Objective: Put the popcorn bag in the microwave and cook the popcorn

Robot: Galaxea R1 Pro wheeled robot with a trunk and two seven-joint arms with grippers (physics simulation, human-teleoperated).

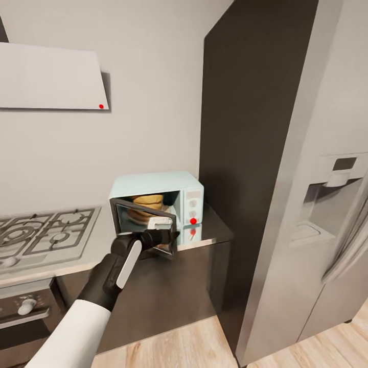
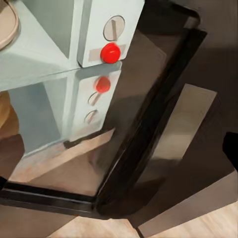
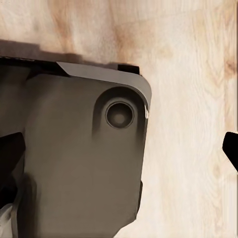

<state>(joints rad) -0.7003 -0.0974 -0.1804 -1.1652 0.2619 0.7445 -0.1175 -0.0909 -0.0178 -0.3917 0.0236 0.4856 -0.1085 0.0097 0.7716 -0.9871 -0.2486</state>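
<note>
At the microwave door (image 1: 144, 225), the left gripper (image 1: 164, 236) is seen pressed against the half-open dark glass panel; whether its fingers are apart cannot be told. Behind the door, the popcorn bag (image 1: 146, 206) sits inside the microwave (image 1: 162, 190) on the countertop (image 1: 214, 225).

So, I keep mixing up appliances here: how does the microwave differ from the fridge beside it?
The microwave is a small pale mint-blue box; the fridge is a tall steel-grey unit. The microwave sits on the countertop, the fridge on the wood floor. The microwave's door hangs open with the popcorn bag inside, at the left gripper; the fridge doors are shut. Both are boxy.
</note>
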